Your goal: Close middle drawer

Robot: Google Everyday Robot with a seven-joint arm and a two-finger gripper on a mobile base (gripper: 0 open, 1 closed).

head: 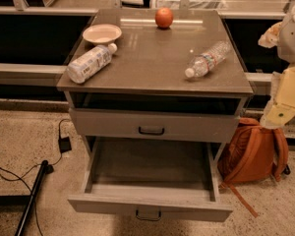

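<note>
Grey middle drawer (113, 124) seemingly ajar, untouched. Gripper (278, 113) well right, above backpack (250, 154); clenched or released, cannot tell. Approach step. Next: reach left, push front inward.

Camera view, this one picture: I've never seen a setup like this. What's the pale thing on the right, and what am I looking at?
There is just one picture. It looks down at the front of a grey cabinet, and where the camera sits isn't recorded. The pale shapes at the right edge belong to a robot's right arm. Its gripper hangs beside the cabinet, above an orange backpack on the floor, and is holding nothing I can see. On the cabinet top a white bottle and a clear bottle lie on their sides, along with a bowl and an orange. The middle drawer is pulled far out and looks empty; the robot's job is to push it shut. The drawer above sticks out only slightly.
</note>
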